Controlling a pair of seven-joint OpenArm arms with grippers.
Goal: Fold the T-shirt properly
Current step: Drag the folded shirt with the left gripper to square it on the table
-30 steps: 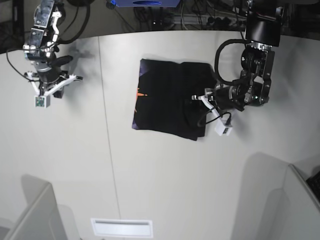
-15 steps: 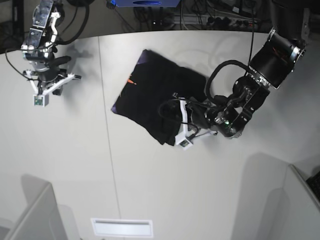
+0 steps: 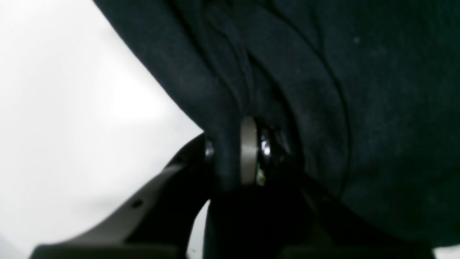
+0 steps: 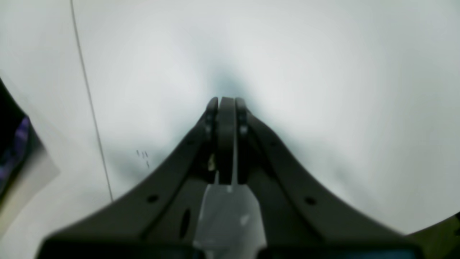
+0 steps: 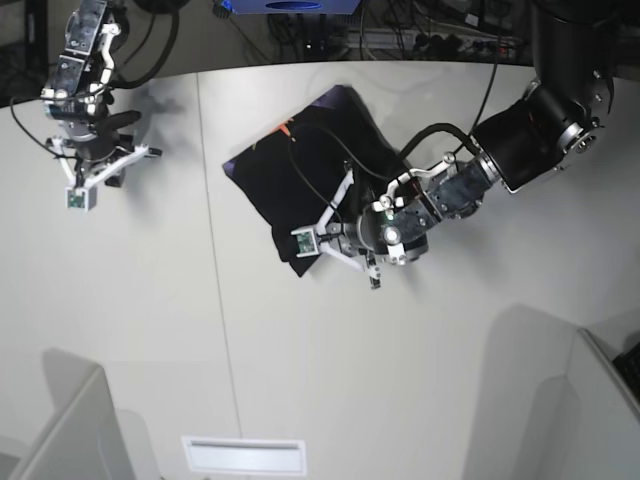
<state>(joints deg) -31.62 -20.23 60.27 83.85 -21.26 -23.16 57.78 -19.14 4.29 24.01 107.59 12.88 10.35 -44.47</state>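
**Operator:** Since the earlier frame, what has changed?

**Technician:** Rotation. The shirt (image 5: pixel 310 175) has swung from square-on to a diamond lie, and the left gripper (image 5: pixel 325 240) has travelled across the table (image 5: pixel 150 330) with the near corner of the fold. The right gripper (image 5: pixel 85 185) stands where it was.

**Operator:** State of the left fingers?

**Technician:** Nearly closed, pinching cloth. In the left wrist view a bunched ridge of black fabric runs straight out from between the fingers (image 3: pixel 248 151), and folds fan away beyond the tips. Most of the shirt lies ahead of the fingers and to one side; bare table shows on the other side.

**Operator:** Why hold it at the edge?

**Technician:** My judgement: an edge pinch lets the arm drag and turn the whole stack without opening the layers. The level travel keeps the cloth sliding on the table instead of lifting.

**Operator:** And the right fingers?

**Technician:** Pressed together, holding nothing. In the right wrist view only table lies beyond the tips. The shirt is well off to the side of them, a dark sliver with a purple mark at the frame edge. That arm appears parked clear of the work.

**Operator:** Task progress?

**Technician:** The shirt reads as a compact folded panel, orange mark (image 5: pixel 288 128) near its far corner. Squaring it remains, I judge.
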